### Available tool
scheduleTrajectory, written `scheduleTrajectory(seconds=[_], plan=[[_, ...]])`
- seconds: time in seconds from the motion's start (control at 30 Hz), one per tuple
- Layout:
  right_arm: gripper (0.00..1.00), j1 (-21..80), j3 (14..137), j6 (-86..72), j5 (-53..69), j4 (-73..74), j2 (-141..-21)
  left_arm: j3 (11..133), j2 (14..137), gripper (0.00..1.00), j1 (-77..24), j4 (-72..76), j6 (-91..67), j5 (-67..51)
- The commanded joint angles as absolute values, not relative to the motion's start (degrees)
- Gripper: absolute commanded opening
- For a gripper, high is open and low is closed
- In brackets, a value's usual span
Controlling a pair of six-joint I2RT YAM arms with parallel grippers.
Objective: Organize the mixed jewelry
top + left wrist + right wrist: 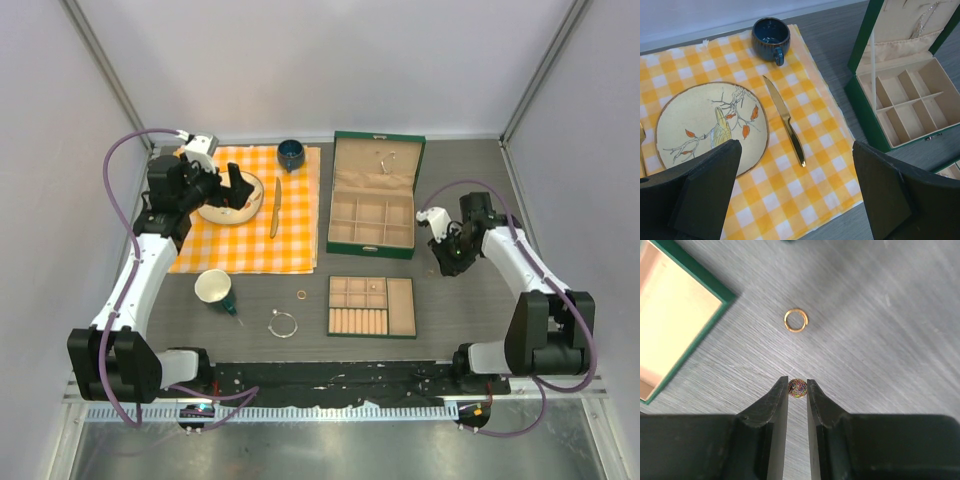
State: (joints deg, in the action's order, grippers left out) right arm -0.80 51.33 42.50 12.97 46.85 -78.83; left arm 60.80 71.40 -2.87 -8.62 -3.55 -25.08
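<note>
Matte black fingers of the right gripper (797, 385) fill the bottom of my right wrist view. Their squared tips are drawn almost together and pinch a tiny round stud (797, 388), a disc with a dark, many-coloured face, low over the table (880, 340). The tabletop is grey with a fine brushed grain. Just beyond the tips a smooth gold ring (796, 320) lies flat on it. A green rim with a plain beige lining (690, 271) cuts across the left corner; I cannot tell whether it is the box or the tray.

From overhead I see a thin silver wire bangle (283, 324) lying on the table near the front edge. A second gold ring (301, 295) lies between a green mug and the compartmented tray (401, 305).

On my left wrist view the left gripper (797, 195) is spread wide and holds nothing. It hangs above the orange-and-white checked cloth (805, 165). On the cloth are a round painted plate (690, 115), a slim gold knife (785, 117) and a glazed dark blue mug (770, 35). The open green box (862, 95), with its beige dividers, stands to the right.
</note>
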Motion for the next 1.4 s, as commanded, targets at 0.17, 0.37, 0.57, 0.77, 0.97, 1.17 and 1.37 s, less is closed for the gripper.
scheduleTrajectory(seconds=[0.17, 0.37, 0.57, 0.77, 0.97, 1.17, 1.37], plan=[[0.11, 12.4, 58.8, 35.6, 16.1, 50.7, -73.4, 61.1, 71.4, 1.00, -3.0, -6.8, -3.3, -25.3], [0.11, 21.5, 59.6, 31.0, 15.5, 47.5, -75.8, 60.9, 71.2, 1.00, -3.0, -6.8, -3.3, -25.0], [0.11, 27.5, 59.8, 29.4, 15.1, 44.5, -80.8, 61.1, 71.2, 1.00, -3.0, -6.9, -3.3, -25.0], [0.10, 31.7, 59.1, 28.6, 14.1, 41.4, -84.1, 61.1, 71.5, 1.00, -3.0, -6.9, -3.1, -24.8], [0.11, 34.0, 58.4, 28.0, 12.7, 39.4, -86.7, 61.0, 71.5, 1.00, -2.9, -6.9, -2.8, -24.6], [0.11, 34.9, 57.0, 27.9, 12.3, 38.3, -88.1, 60.7, 71.2, 1.00, -2.9, -6.9, -2.5, -24.3], [0.11, 35.2, 55.4, 28.2, 10.7, 37.4, -88.8, 60.6, 70.8, 1.00, -3.0, -6.9, -2.3, -24.2]])
